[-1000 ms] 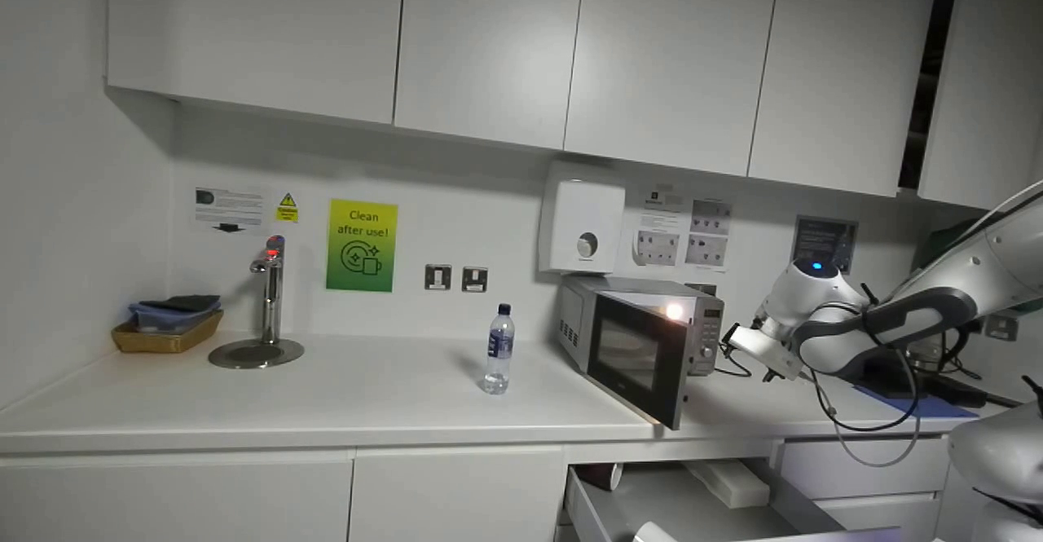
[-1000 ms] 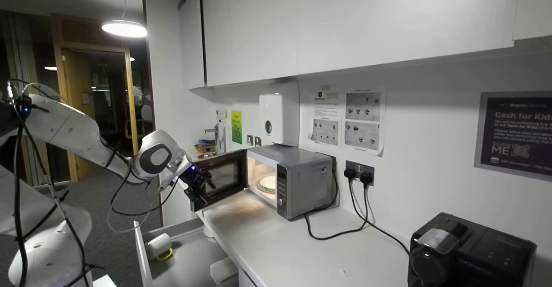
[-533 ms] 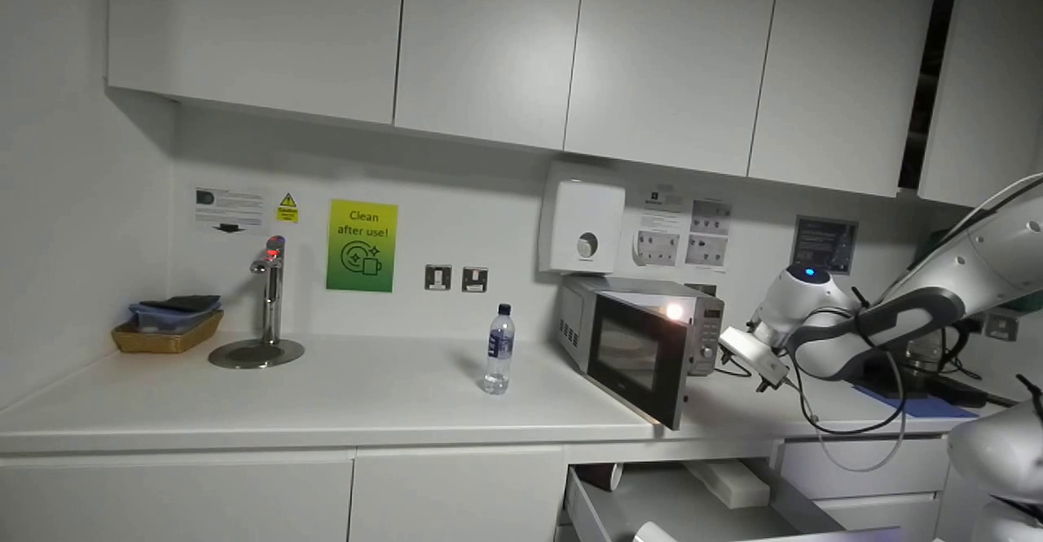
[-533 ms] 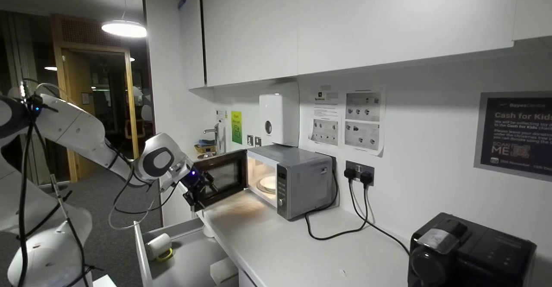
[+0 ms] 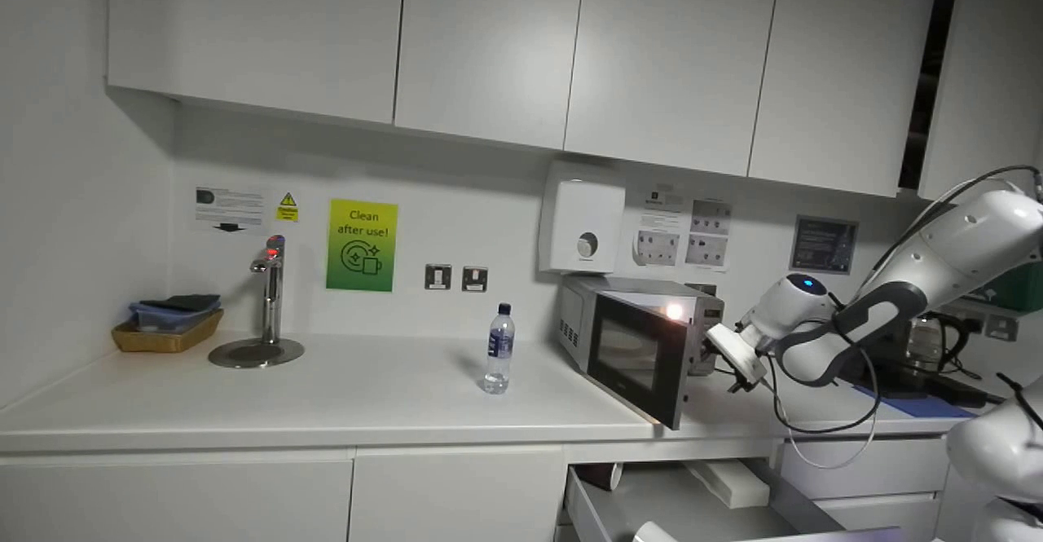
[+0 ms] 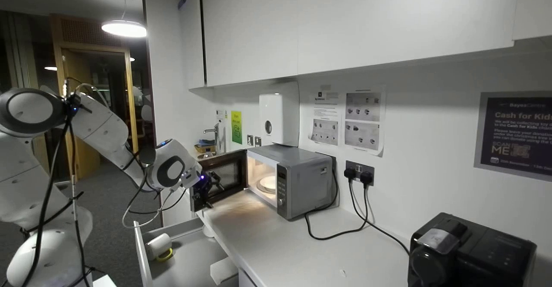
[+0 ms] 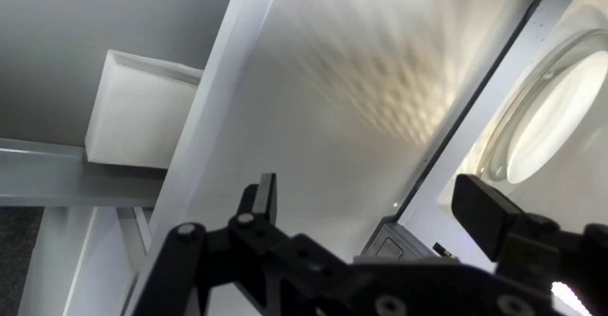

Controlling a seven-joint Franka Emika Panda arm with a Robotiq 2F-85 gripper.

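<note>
1. We have the black two-pronged robot fingers (image 7: 479, 216) spread wide apart above the long white table (image 6: 276, 244), nearest to the black-framed, glass-windowed door (image 5: 640, 354).
2. That door belongs to the silver-grey, box-shaped metal microwave (image 6: 304, 183) on the table. It stands swung open, reaching the table's front edge, and so blocks the way between the fingers and the clear plastic bottle with a dark cap (image 5: 499, 354).
3. Inside the lit microwave we see a round white dish (image 7: 555, 116) on a clear glass turntable (image 7: 517, 122).
4. Below the table's front, a grey drawer (image 5: 660, 497) juts out, holding a white mug with a yellow handle (image 6: 159, 246) on its side and a white rectangular box (image 7: 137, 111).
5. Beyond the bottle we find a chrome tap (image 5: 271, 289) and a brown basket (image 5: 151, 343); at the opposite end sits a black coffee machine (image 6: 472, 252).
</note>
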